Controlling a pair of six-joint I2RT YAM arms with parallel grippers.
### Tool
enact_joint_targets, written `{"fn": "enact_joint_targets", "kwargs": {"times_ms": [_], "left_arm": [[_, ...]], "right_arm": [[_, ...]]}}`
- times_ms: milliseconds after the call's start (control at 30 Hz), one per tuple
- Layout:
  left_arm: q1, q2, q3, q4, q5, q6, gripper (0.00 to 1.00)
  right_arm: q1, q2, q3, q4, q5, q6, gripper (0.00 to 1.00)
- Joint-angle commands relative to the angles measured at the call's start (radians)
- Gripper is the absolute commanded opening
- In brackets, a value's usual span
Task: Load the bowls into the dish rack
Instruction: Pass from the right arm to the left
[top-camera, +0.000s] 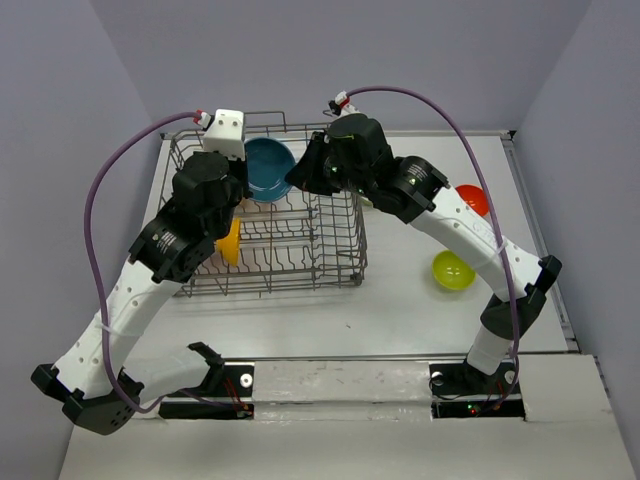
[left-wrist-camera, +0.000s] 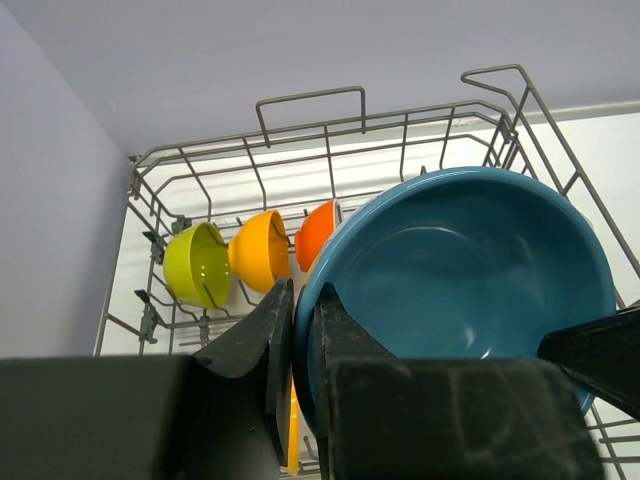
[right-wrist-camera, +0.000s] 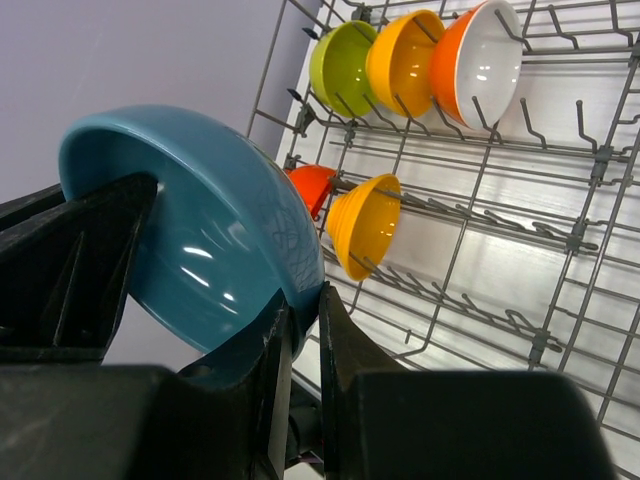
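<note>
Overhead, the left gripper (left-wrist-camera: 303, 300) and right gripper (right-wrist-camera: 303, 305) each pinch the rim of the teal bowl (top-camera: 268, 168) from opposite sides. They hold it over the far part of the dish rack (top-camera: 300, 270), seemingly clear of the tines. A lime bowl (top-camera: 452, 270) lies on the table (top-camera: 400, 310) to the right.

I read the top external view as a high, fixed look steeply down over the whole table (top-camera: 420, 320) from its near edge. Both wrist views sit very close to the teal bowl (left-wrist-camera: 470, 270), both facing its inside; all three share the dish rack (top-camera: 300, 275).
</note>
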Motion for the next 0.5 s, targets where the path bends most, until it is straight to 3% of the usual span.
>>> {"fn": "enact_joint_targets", "kwargs": {"times_ms": [0, 33, 267, 400, 467], "left_arm": [[0.023, 0.014, -0.028, 0.014, -0.107, 0.038, 0.04], [0.023, 0.015, -0.028, 0.014, -0.107, 0.037, 0.00], [0.023, 0.015, -0.021, 0.013, -0.122, 0.032, 0.00], [0.023, 0.018, -0.014, 0.011, -0.122, 0.032, 0.00], [0.021, 0.017, -0.011, 0.011, -0.122, 0.032, 0.00]], "right_arm": [[0.032, -0.066, 0.046, 0.058, -0.155, 0.009, 0.01], [0.032, -0.072, 0.043, 0.061, -0.154, 0.010, 0.01], [0.032, -0.091, -0.005, 0.086, -0.140, 0.006, 0.02], [0.032, -0.103, -0.023, 0.090, -0.120, -0.005, 0.18], [0.032, -0.109, -0.036, 0.090, -0.077, -0.011, 0.31]]}}
